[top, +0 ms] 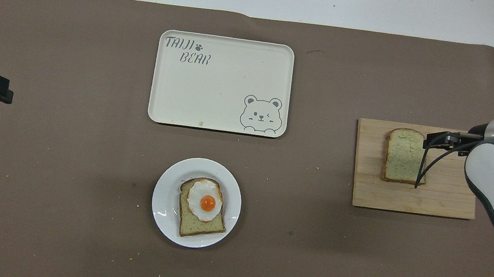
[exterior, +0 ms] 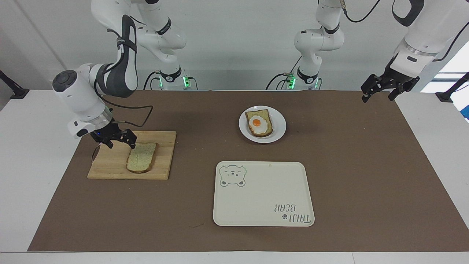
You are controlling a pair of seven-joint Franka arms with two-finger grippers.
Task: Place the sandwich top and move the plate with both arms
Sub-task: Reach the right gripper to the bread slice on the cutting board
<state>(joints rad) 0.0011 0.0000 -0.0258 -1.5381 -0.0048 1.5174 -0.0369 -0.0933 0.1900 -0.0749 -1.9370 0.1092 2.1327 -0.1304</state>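
The sandwich top (exterior: pixel 141 157) (top: pixel 405 156), a plain speckled slice, lies flat on a wooden cutting board (exterior: pixel 110 163) (top: pixel 444 200) toward the right arm's end of the table. My right gripper (exterior: pixel 121 144) (top: pixel 436 140) hangs open low over the board, beside the slice's edge toward the right arm's end of the table, gripping nothing. The small white plate (exterior: pixel 280 126) (top: pixel 166 194) carries a bread slice with a fried egg (exterior: pixel 259 123) (top: pixel 204 205). My left gripper (exterior: pixel 377 98) (top: pixel 1 92) waits open and empty, raised over the mat's edge at the left arm's end.
A cream rectangular tray (exterior: pixel 262 194) (top: pixel 221 80) with a bear drawing lies farther from the robots than the plate. A brown mat (exterior: pixel 348 165) covers the table. A black cable trails from the right wrist over the board.
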